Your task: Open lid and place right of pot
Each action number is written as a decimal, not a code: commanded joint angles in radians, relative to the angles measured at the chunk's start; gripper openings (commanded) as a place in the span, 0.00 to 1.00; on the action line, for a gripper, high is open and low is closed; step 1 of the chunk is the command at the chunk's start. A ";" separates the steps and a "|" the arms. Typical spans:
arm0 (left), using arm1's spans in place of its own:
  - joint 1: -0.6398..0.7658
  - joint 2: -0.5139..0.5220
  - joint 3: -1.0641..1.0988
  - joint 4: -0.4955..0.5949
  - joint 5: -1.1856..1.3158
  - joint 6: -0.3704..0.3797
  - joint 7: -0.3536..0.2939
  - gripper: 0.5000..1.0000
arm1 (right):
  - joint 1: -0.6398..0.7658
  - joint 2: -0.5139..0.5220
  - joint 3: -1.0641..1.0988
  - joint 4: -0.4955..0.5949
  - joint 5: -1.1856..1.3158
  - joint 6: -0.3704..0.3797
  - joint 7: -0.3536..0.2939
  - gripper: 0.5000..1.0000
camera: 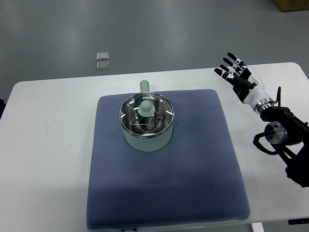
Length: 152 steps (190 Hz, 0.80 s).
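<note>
I read this setting as a robotics lab or test room, not a home kitchen. The white table point(53, 145) has rounded corners and stands on a smooth grey floor point(159, 34) with a dull sheen. A blue padded mat point(164, 193) covers the table centre as a work surface. Two small clear square items point(102, 61) lie on the floor beyond the table.

One pot point(147, 128) (lidded), one mat point(166, 159)
</note>
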 commanded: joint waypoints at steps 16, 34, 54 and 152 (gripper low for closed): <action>-0.001 0.000 0.002 0.004 0.001 0.000 0.000 1.00 | -0.003 0.000 -0.001 0.000 0.000 0.002 0.000 0.86; 0.001 0.000 0.001 0.008 0.000 0.000 0.000 1.00 | -0.005 0.000 0.001 0.000 0.000 0.002 0.000 0.86; 0.001 0.000 0.002 0.010 0.000 0.001 0.000 1.00 | -0.006 0.000 -0.001 -0.001 0.000 0.005 0.000 0.86; 0.001 0.000 0.002 0.008 0.000 0.001 -0.001 1.00 | 0.002 -0.006 0.002 -0.012 0.000 0.028 0.002 0.86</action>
